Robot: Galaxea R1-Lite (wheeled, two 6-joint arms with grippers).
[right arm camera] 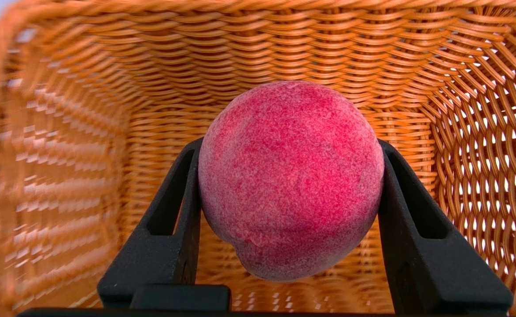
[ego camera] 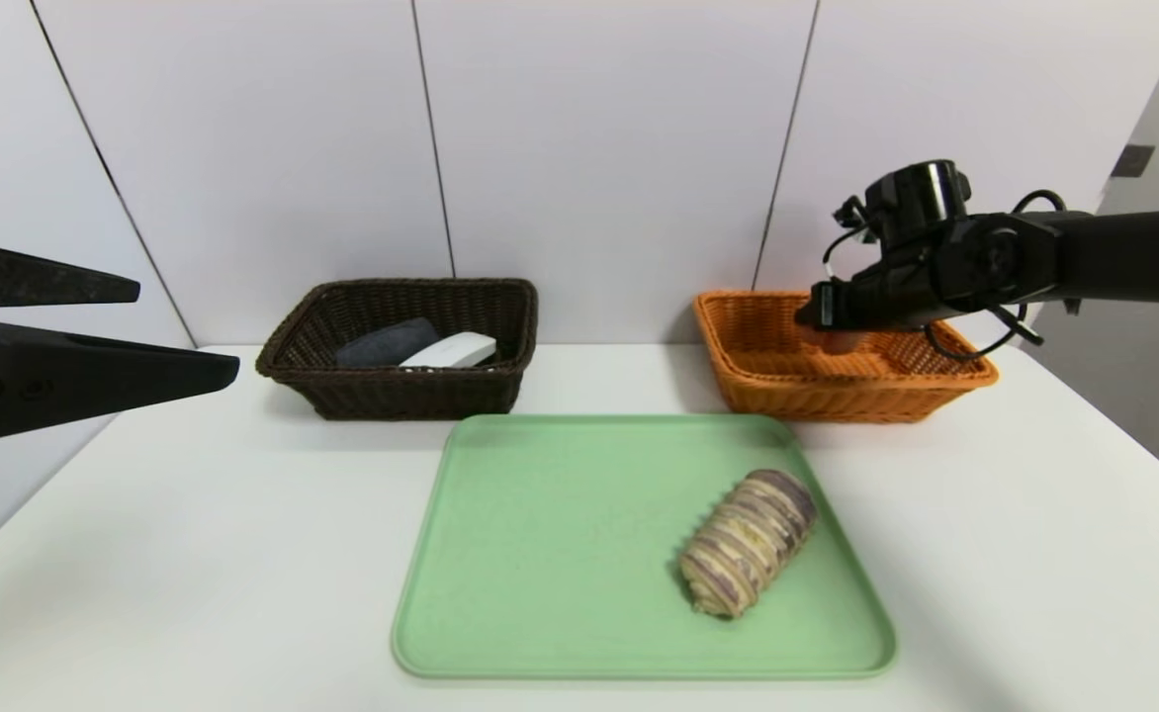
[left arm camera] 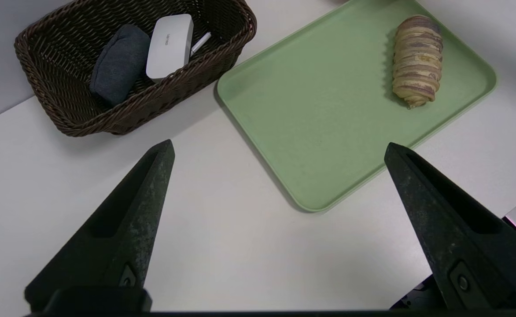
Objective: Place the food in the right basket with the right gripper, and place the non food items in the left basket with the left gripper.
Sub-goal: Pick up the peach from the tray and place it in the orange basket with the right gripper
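My right gripper [right arm camera: 291,143] is shut on the round pink-red peach [right arm camera: 291,180] and holds it inside the orange-tan right basket [right arm camera: 284,53], above its floor. From the head, this gripper [ego camera: 827,316] sits over the right basket [ego camera: 767,396] at the back right. The striped bread roll [ego camera: 748,541] lies on the green tray [ego camera: 560,554]. The dark brown left basket [ego camera: 392,396] holds the grey cloth [ego camera: 382,343], the white block [ego camera: 451,349] and the white pen [left arm camera: 200,42]. My left gripper [ego camera: 189,328] hangs open and empty at the far left.
The green tray [left arm camera: 328,132] lies in the middle of the white table [ego camera: 194,554], in front of both baskets. A white panelled wall [ego camera: 589,148] stands right behind the baskets. The table's right edge runs close to the orange basket.
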